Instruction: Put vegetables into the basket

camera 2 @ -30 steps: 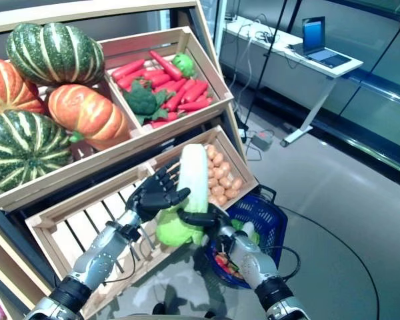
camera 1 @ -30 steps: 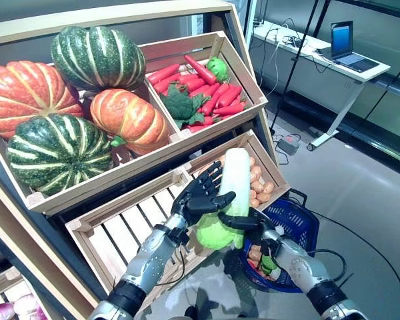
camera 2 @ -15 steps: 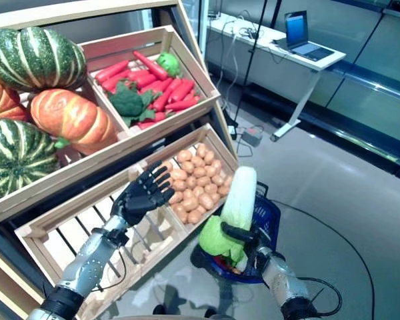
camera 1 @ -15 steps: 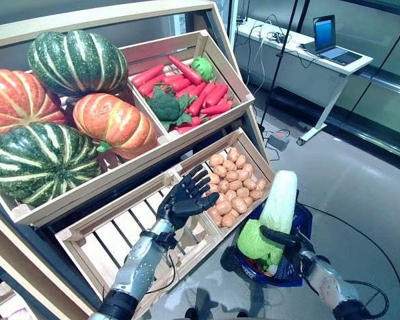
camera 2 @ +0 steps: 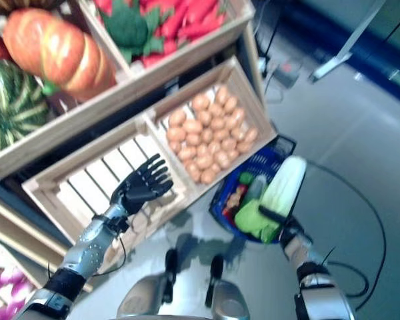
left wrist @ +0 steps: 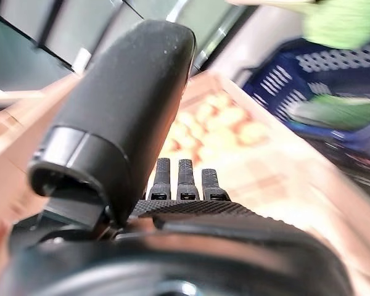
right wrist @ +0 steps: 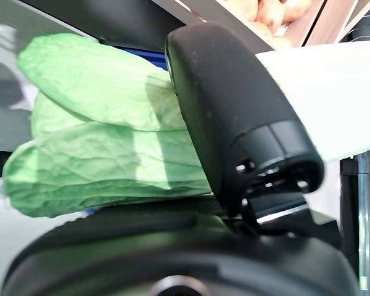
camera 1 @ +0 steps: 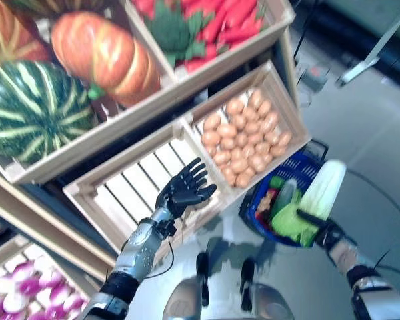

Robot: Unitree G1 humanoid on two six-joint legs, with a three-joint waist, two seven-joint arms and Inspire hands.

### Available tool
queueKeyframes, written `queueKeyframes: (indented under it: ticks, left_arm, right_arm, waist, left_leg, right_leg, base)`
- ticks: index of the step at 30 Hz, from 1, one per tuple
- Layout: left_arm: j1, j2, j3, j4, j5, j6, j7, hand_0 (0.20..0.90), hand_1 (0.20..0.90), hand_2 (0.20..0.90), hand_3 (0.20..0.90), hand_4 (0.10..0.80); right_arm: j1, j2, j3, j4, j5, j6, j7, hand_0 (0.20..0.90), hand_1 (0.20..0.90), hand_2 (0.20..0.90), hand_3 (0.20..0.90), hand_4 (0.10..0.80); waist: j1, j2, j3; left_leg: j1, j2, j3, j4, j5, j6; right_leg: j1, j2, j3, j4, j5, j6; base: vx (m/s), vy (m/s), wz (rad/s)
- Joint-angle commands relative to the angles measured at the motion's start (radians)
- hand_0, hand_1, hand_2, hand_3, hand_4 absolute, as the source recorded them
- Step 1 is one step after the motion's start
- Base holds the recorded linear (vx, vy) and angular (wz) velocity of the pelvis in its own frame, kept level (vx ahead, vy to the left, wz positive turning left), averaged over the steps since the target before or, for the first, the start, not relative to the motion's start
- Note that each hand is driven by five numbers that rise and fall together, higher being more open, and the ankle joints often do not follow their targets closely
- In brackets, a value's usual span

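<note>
My right hand (camera 1: pixel 325 230) is shut on a long white cabbage with green leaves (camera 1: pixel 315 201) and holds it over the near right rim of the blue basket (camera 1: pixel 291 171), which stands on the floor beside the stand. The cabbage also shows in the right wrist view (right wrist: pixel 111 160), under my thumb (right wrist: pixel 234 117). Green and orange vegetables (camera 1: pixel 278 192) lie in the basket. My left hand (camera 1: pixel 185 189) is open and empty, fingers spread, in front of the empty slatted crate (camera 1: pixel 130 190).
The wooden stand rises on the left, with a crate of small brown round vegetables (camera 1: pixel 243 137) just behind the basket. Grey floor (camera 1: pixel 380 133) spreads to the right of the basket.
The camera has tilted down and the whole picture has shifted. My right hand has carried the cabbage lower over the basket's rim. My left hand stays open by the empty crate.
</note>
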Motion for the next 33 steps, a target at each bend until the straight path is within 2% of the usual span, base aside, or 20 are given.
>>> queueKeyframes:
  ticks: [1,7,12,16,17,20,22,24,25,26,27,33]
  left_arm:
    - [-0.059,-0.009,-0.013,-0.089,-0.037,-0.137,-0.004,0.900,0.900,0.900,0.900,0.800]
    - [-0.051,0.000,-0.024,-0.094,-0.030,-0.172,0.019,0.900,0.900,0.900,0.900,0.800]
    - [-0.050,0.014,-0.021,-0.108,-0.029,-0.194,0.037,0.900,0.900,0.900,0.900,0.800]
    - [-0.043,0.017,-0.015,-0.119,-0.048,-0.199,0.042,0.900,0.900,0.900,0.900,0.800]
    - [-0.042,0.017,-0.016,-0.120,-0.048,-0.201,0.042,0.900,0.900,0.900,0.900,0.800]
    - [-0.046,0.013,-0.024,-0.124,-0.054,-0.210,0.041,0.900,0.900,0.900,0.900,0.800]
    - [-0.047,0.013,-0.026,-0.124,-0.057,-0.209,0.037,0.900,0.900,0.900,0.900,0.800]
    - [-0.049,0.014,-0.028,-0.122,-0.056,-0.210,0.036,0.900,0.900,0.900,0.900,0.800]
    - [-0.048,0.014,-0.032,-0.120,-0.057,-0.213,0.034,0.900,0.900,0.900,0.900,0.800]
    - [-0.049,0.014,-0.037,-0.121,-0.058,-0.217,0.033,0.900,0.900,0.900,0.900,0.800]
    - [-0.049,0.016,-0.036,-0.122,-0.060,-0.216,0.029,0.900,0.900,0.900,0.900,0.800]
    - [-0.048,0.020,-0.038,-0.127,-0.065,-0.217,0.022,0.900,0.900,0.900,0.900,0.800]
  right_arm:
    - [-0.092,-0.119,-0.025,-0.018,0.010,-0.081,-0.032,0.300,0.300,0.300,0.300,0.400]
    - [-0.154,-0.163,-0.021,-0.017,0.018,-0.108,-0.053,0.300,0.300,0.300,0.300,0.400]
    - [-0.183,-0.182,-0.013,-0.061,0.019,-0.108,-0.086,0.300,0.300,0.300,0.300,0.400]
    - [-0.199,-0.196,-0.023,-0.084,0.026,-0.100,-0.119,0.300,0.300,0.300,0.300,0.400]
    - [-0.200,-0.199,-0.024,-0.084,0.027,-0.097,-0.122,0.300,0.300,0.300,0.300,0.400]
    - [-0.222,-0.214,-0.036,-0.075,0.035,-0.087,-0.156,0.300,0.300,0.300,0.300,0.400]
    - [-0.224,-0.213,-0.042,-0.069,0.070,-0.082,-0.163,0.300,0.300,0.300,0.300,0.400]
    - [-0.225,-0.207,-0.048,-0.071,0.075,-0.079,-0.173,0.300,0.300,0.300,0.300,0.400]
    - [-0.222,-0.206,-0.052,-0.065,0.086,-0.083,-0.175,0.300,0.300,0.300,0.300,0.400]
    - [-0.220,-0.204,-0.055,-0.063,0.097,-0.087,-0.170,0.585,0.585,0.585,0.585,0.590]
    - [-0.221,-0.202,-0.059,-0.063,0.106,-0.088,-0.171,0.900,0.900,0.900,0.900,0.800]
    - [-0.203,-0.202,-0.075,-0.068,0.103,-0.113,-0.140,0.900,0.900,0.900,0.900,0.800]
  waist:
    - [0.023,0.002,-0.011]
    - [0.027,0.020,0.035]
    - [0.017,0.020,0.054]
    - [0.013,0.023,0.062]
    - [0.015,0.023,0.064]
    - [0.010,0.028,0.064]
    - [0.011,0.031,0.064]
    - [0.009,0.031,0.064]
    - [0.010,0.032,0.064]
    - [0.009,0.033,0.064]
    - [0.009,0.034,0.064]
    - [0.003,0.033,0.064]
  left_leg:
    - [-0.085,-0.028,0.002,0.277,-0.201,-0.003]
    - [-0.215,-0.047,-0.005,0.470,-0.271,0.016]
    - [-0.313,-0.042,0.015,0.623,-0.330,0.038]
    - [-0.411,-0.032,0.025,0.790,-0.401,0.053]
    - [-0.398,-0.032,0.024,0.780,-0.400,0.050]
    - [-0.466,-0.027,0.028,0.872,-0.429,0.060]
    - [-0.465,-0.027,0.027,0.884,-0.439,0.060]
    - [-0.492,-0.027,0.025,0.920,-0.446,0.064]
    - [-0.479,-0.026,0.023,0.910,-0.449,0.063]
    - [-0.487,-0.026,0.023,0.923,-0.451,0.064]
    - [-0.487,-0.027,0.023,0.925,-0.456,0.066]
    - [-0.505,-0.020,0.024,0.964,-0.456,0.067]
  right_leg:
    - [-0.073,-0.029,-0.059,0.289,-0.142,-0.102]
    - [-0.200,-0.082,-0.066,0.512,-0.214,-0.124]
    - [-0.304,-0.114,-0.065,0.671,-0.270,-0.141]
    - [-0.404,-0.126,-0.052,0.820,-0.328,-0.154]
    - [-0.393,-0.121,-0.049,0.809,-0.325,-0.149]
    - [-0.464,-0.126,-0.041,0.891,-0.351,-0.160]
    - [-0.470,-0.120,-0.032,0.900,-0.355,-0.155]
    - [-0.495,-0.124,-0.031,0.933,-0.366,-0.162]
    - [-0.486,-0.118,-0.027,0.923,-0.365,-0.156]
    - [-0.493,-0.119,-0.027,0.934,-0.369,-0.157]
    - [-0.495,-0.118,-0.027,0.936,-0.369,-0.157]
    - [-0.511,-0.122,-0.028,0.968,-0.377,-0.161]
  base:
    - [-0.071,0.004,0.06]
    - [-0.047,-0.016,0.19]
    - [-0.048,-0.007,0.07]
    - [-0.037,-0.018,-0.07]
    - [0.005,-0.015,-0.11]
    - [-0.040,-0.014,-0.04]
    - [-0.021,-0.008,-0.02]
    - [-0.021,-0.009,0.01]
    - [0.000,0.000,0.00]
    - [0.000,0.000,0.00]
    - [-0.058,-0.015,0.00]
    - [-0.016,-0.004,0.01]
